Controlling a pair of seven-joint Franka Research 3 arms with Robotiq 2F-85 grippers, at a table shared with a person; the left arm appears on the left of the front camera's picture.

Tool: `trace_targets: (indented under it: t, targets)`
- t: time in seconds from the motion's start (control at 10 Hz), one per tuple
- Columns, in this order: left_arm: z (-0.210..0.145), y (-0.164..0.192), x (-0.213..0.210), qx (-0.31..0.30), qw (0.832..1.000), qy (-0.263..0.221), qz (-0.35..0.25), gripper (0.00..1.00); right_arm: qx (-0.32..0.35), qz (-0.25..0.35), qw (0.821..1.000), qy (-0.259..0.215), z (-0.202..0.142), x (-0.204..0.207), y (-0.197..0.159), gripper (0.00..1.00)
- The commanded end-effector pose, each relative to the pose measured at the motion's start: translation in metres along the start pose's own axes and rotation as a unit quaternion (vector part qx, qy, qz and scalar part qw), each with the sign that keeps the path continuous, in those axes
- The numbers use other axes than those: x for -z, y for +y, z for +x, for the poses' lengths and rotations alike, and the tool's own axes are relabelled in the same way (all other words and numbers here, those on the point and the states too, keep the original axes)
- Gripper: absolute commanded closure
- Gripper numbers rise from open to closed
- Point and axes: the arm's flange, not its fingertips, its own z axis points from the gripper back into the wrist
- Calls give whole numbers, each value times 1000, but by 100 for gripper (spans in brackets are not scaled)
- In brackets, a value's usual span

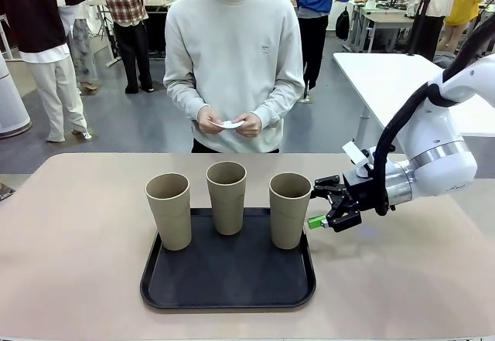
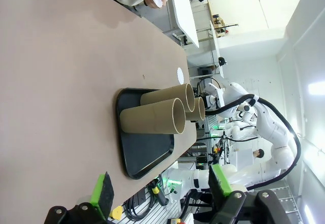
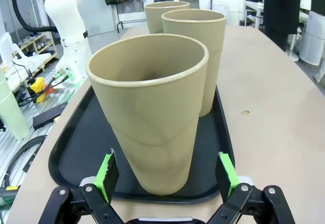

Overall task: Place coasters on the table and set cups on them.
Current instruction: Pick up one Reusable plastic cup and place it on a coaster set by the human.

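Facing the rightmost cup [image 1: 290, 209], my right gripper [image 1: 319, 206] hangs just beside it, jaws spread wide. All three cups [image 1: 227, 196] stand on the black tray [image 1: 228, 291] on the table [image 1: 77, 240]. My left gripper [image 2: 161, 181] is spread wide too. Across the table, a person [image 1: 232, 55] holds white coasters [image 1: 229, 124] between both hands.

No legible text, label or number anywhere.

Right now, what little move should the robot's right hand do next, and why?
Probably slide the right gripper forward until its open jaws straddle the nearest cup on the tray. The cup stands right ahead, lined up between the green pads, ungrasped. The person holds the coasters.
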Motion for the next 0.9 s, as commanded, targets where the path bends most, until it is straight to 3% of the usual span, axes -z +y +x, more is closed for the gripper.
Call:
trace_targets:
  t: [0.0, 0.8]
  targets:
    - [0, 1, -1, 6, 1000, -2, -4, 0, 7, 7, 1000, 5, 1, 6, 1, 0]
    - [0, 1, -1, 6, 1000, -2, -4, 0, 7, 36, 999, 18, -3, 34, -7, 0]
